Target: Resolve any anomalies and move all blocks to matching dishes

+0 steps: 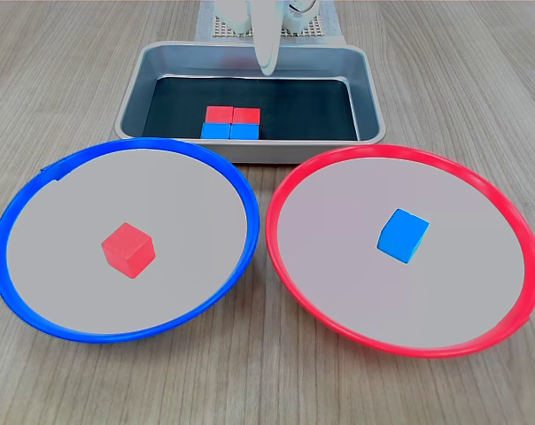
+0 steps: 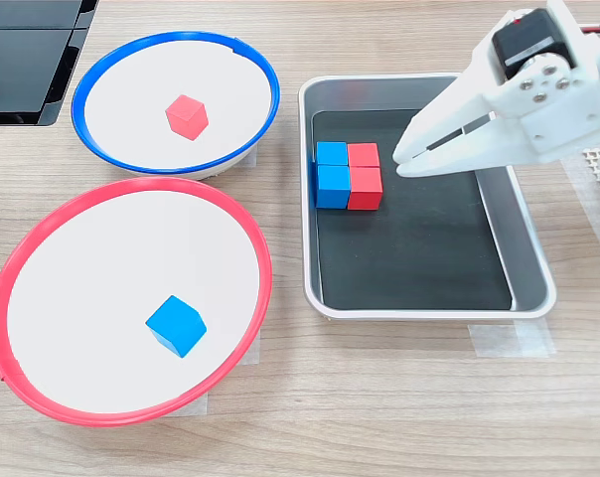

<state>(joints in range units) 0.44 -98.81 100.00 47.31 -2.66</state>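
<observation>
the gripper [image 2: 407,159] hangs over the tray [image 2: 526,260], empty, its two white fingers [image 2: 449,109] drawn nearly together with only a thin slit between the tips, gripping nothing. in the first exterior view only one white finger [image 1: 267,44] shows, dropping from the top edge above the tray's far wall [image 1: 250,53], so the jaw state cannot be read there.

just off the fingertips, toward the second exterior view's left, four blocks sit packed in a touching square on the tray's black floor: two red blocks [image 2: 365,179] nearer the tips, two blue blocks [image 2: 331,177] beyond them against the tray wall. the tips are near the red pair but not touching it.

well away from the fingers, past the tray, lie the two dishes. the blue dish [image 2: 91,75] holds a single red block [image 2: 187,116] near its middle. the red dish [image 2: 42,224] holds a single blue block [image 2: 176,325], a little off centre. the dishes stand side by side, rims close together, both flat on the wooden table [image 2: 379,397]. in the first exterior view the blue dish [image 1: 19,204] is on the left and the red dish [image 1: 515,230] on the right, with the tray behind them.
</observation>
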